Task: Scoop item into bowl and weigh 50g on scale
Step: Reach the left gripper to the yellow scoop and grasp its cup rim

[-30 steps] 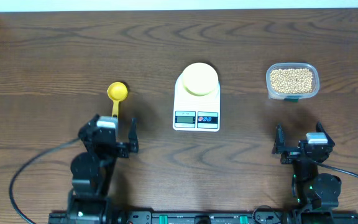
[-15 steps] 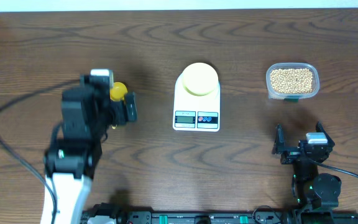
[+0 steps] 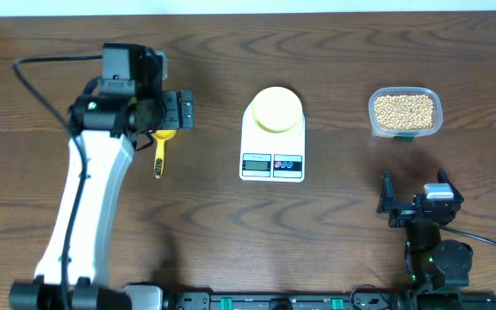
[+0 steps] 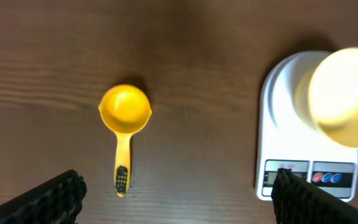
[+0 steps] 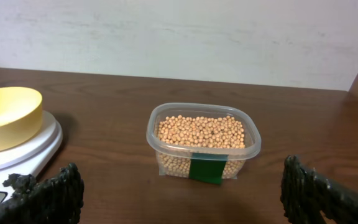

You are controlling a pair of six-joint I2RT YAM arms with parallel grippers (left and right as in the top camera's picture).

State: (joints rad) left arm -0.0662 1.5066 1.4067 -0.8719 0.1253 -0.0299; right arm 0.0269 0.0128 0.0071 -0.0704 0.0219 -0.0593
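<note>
Beans (image 5: pixel 201 132): a heap of small tan rounds filling the clear tub (image 5: pixel 253 146), far right of the table (image 3: pixel 334 224), well apart from everything else.
Tub's lie: its long axis runs across the table, left to right, with a long side facing the right arm.
Tub's label: a plain green sticker (image 5: pixel 207 170) on the near wall; I can make out no writing on it.
Scale (image 3: pixel 272 153): white, at the middle of the table, long axis running from the robot's side to the far side.
Scale's near end: the grey display (image 3: pixel 256 164) and three buttons (image 3: pixel 288 164) face the robot; the buttons show red and blue from the left wrist. The digits and the small print around them are too fine to read.
Bowl (image 3: pixel 275 109): pale yellow, upright on the far end of the scale's platform.
Scoop (image 4: pixel 124 112): bright yellow, flat on the table left of the scale and apart from it. Its cup is at the far end, mouth up, and the handle points back toward the robot, leaning a touch left. There is a dark patch at the handle's tip (image 4: pixel 121 178).
Left gripper (image 4: pixel 176 190): reached out above the scoop and looking down at a slant, jaws spread wide, nothing in them; it is clear of the scoop.
Right gripper (image 5: pixel 180 186): low at the near right of the table, facing the tub, jaws wide apart and gripping nothing.
</note>
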